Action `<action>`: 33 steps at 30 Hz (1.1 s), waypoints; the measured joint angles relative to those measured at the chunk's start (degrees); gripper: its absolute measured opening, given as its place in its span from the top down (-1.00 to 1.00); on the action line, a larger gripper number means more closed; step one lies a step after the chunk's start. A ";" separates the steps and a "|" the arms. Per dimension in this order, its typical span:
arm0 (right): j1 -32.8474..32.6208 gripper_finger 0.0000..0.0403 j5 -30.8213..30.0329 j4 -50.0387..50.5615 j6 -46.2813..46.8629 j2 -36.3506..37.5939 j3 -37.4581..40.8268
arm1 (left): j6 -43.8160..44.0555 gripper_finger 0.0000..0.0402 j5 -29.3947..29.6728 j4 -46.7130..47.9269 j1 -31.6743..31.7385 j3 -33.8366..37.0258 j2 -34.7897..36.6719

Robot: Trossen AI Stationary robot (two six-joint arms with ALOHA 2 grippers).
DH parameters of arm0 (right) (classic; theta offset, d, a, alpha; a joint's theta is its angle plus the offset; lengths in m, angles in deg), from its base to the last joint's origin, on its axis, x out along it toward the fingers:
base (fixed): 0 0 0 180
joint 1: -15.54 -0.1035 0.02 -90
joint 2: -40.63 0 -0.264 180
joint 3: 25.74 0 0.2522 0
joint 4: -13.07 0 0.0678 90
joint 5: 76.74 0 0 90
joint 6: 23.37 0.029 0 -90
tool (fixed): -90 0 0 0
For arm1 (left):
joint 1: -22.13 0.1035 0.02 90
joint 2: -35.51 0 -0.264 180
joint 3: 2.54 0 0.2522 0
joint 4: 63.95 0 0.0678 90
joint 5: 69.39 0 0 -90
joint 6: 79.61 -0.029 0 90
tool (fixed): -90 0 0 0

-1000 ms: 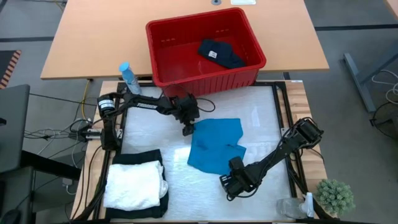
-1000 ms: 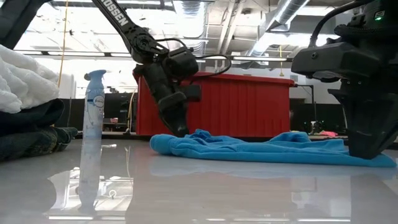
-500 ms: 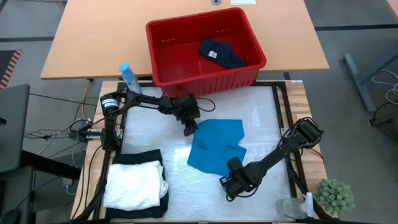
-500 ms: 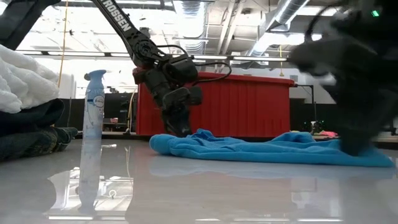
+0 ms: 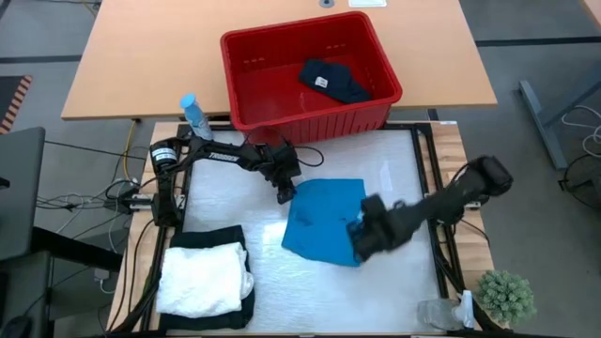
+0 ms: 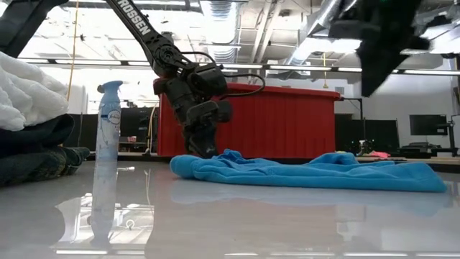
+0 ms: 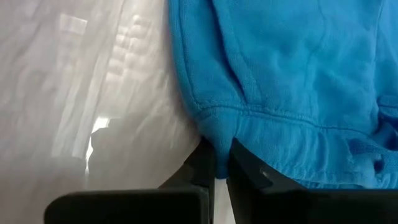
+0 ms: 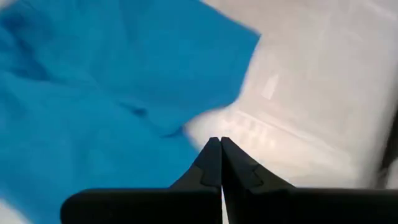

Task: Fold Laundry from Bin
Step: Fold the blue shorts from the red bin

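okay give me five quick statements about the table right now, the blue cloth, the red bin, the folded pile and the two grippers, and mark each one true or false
1. The left gripper is shut on a corner of the small bright blue cloth garment. True.
2. The red rectangular plastic bin holds nothing. False: a dark garment lies inside it.
3. The right gripper is shut and holds nothing. True: its closed fingers are bare, above the blue garment's edge.
4. The white crinkled cloth lies spread flat under the blue garment. False: it sits folded on a black garment at the table's near left corner.
5. A light blue spray bottle stands left of the bin. True.
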 joint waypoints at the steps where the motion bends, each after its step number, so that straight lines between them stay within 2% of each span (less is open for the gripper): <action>1: 2.48 0.89 0.99 -0.57 -5.86 2.02 1.17 | 0.00 0.95 -0.01 0.00 0.02 0.00 0.00; 4: 11.87 0.84 4.12 -5.41 -25.55 8.57 4.84 | 0.15 0.95 -0.13 0.00 0.07 0.04 -0.04; 7: 24.12 0.72 12.42 -12.79 -44.22 14.58 8.21 | -0.21 0.95 -0.12 0.00 0.07 0.07 -0.05; 10: 35.16 0.55 19.34 -20.15 -57.80 17.55 11.39 | -0.03 0.95 -0.09 -0.08 0.07 0.11 -0.09; 14: 44.83 0.26 27.61 -30.59 -71.30 16.28 14.48 | 1.40 0.94 -0.07 -0.44 0.09 0.18 -0.11; 17: 47.74 0.07 31.32 -35.58 -78.08 11.56 15.21 | 1.87 0.94 -0.05 -0.46 0.11 0.18 -0.11; 21: 49.37 -0.07 32.48 -35.88 -84.24 3.90 15.27 | 2.72 0.94 -0.03 -0.53 0.11 0.20 -0.11; 28: 51.69 -0.08 32.83 -34.01 -89.56 -4.06 15.29 | 3.18 0.94 0.15 -0.74 0.11 0.22 -0.11; 33: 52.16 -0.04 30.38 -34.35 -91.65 -7.33 15.25 | 3.48 0.94 0.21 -1.23 0.11 0.27 -0.11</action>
